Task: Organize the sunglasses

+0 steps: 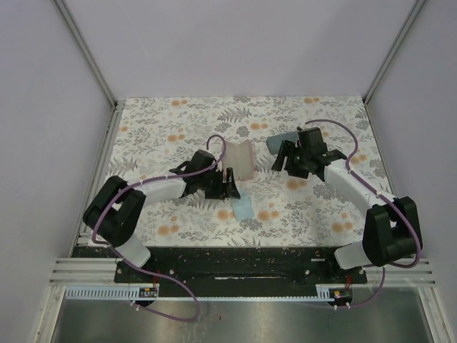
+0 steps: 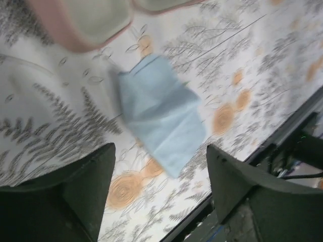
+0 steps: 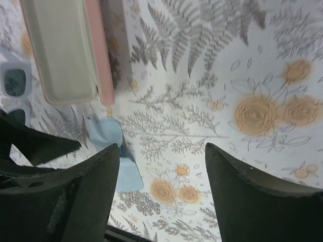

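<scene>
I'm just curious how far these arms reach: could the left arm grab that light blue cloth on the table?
Probably yes. The left gripper hangs open close above the cloth, which lies uncovered on the table. The pink case sits off to one side, not in the way.

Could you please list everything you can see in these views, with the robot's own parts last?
pink case: one, pink, open, mid-table.
grey-blue case: one, grey-blue, on the far side of the right gripper.
cloth: one, light blue, on the near side of the pink case.
sunglasses: one pair showing, whitish frame with dark lenses, beside the pink case.
table: one, floral cover.
left gripper: one, black, open, above the cloth.
right gripper: one, black, open, right of the pink case.
</scene>
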